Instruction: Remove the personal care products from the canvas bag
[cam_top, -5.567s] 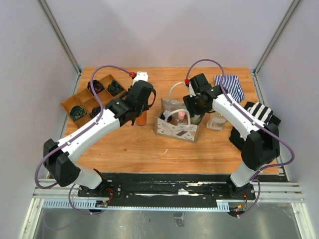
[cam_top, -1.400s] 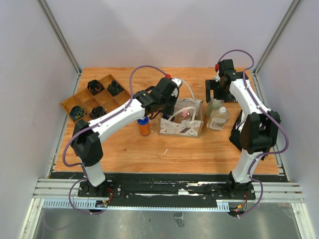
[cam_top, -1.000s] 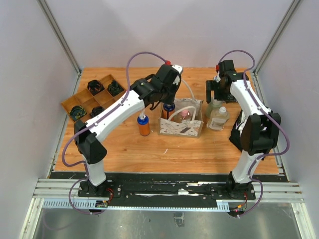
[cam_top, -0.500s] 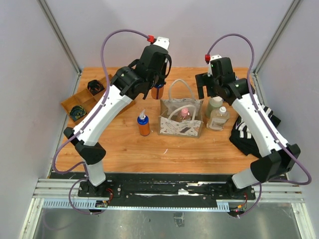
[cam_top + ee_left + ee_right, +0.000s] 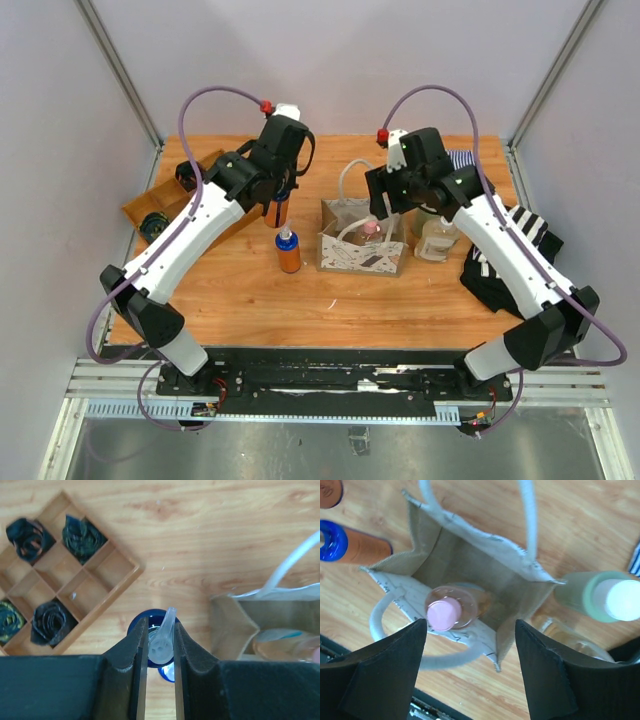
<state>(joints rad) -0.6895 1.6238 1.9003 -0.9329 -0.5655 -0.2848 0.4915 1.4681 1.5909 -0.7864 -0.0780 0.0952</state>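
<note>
I see the pink bottle (image 5: 444, 614) standing inside the canvas bag (image 5: 462, 550), which sits open in the middle of the table (image 5: 250, 300). My right gripper (image 5: 470, 627) hovers directly above it, jaws spread wide with nothing between them. My left gripper (image 5: 160, 635) is clamped narrow on the nozzle of an orange bottle (image 5: 279, 210), held in the air left of the bag, near a second orange bottle (image 5: 288, 252) standing on the wood. A green bottle and a clear bottle (image 5: 437, 238) stand just right of the bag

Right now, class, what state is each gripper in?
Left gripper: closed on an orange bottle.
Right gripper: open, empty, above the canvas bag.
</note>
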